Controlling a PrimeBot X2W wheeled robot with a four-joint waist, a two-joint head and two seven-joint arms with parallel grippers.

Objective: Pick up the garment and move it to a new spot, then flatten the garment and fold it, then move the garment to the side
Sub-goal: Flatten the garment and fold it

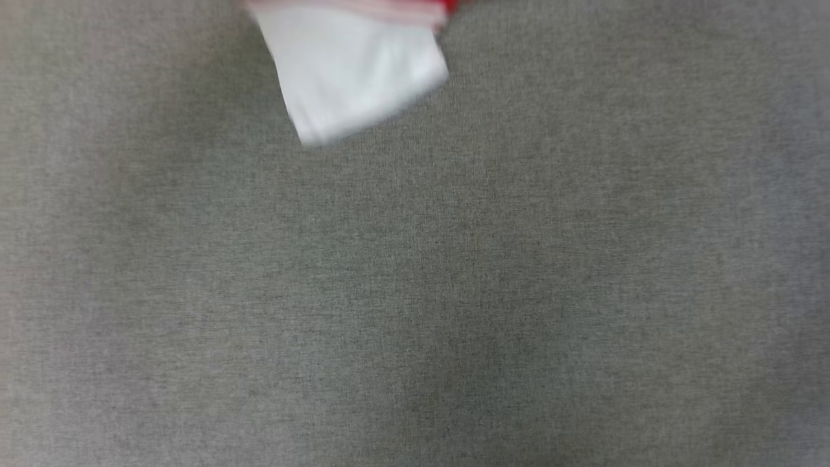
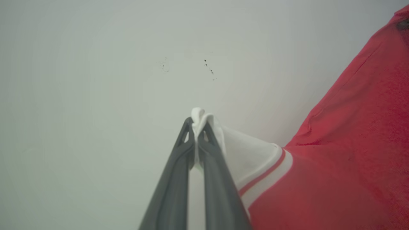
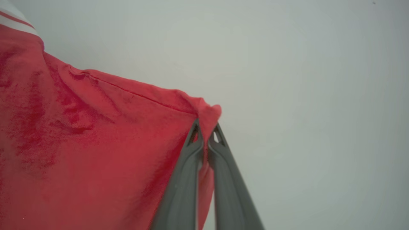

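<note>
The garment is a red jersey T-shirt with white sleeves and red-white stripe trim. In the head view one white sleeve of the garment (image 1: 353, 71) hangs down from the top edge above the grey cloth surface. My left gripper (image 2: 198, 126) is shut on a white sleeve's edge, the red body of the garment (image 2: 345, 153) stretching off to the right. My right gripper (image 3: 207, 127) is shut on a bunched red corner of the garment (image 3: 80, 143), which spreads out to the left. The letters and number are hidden.
A grey woven surface (image 1: 415, 292) spreads across the head view. Behind the garment in both wrist views is a pale wall (image 2: 96, 80) with a few small dark specks (image 2: 209, 68).
</note>
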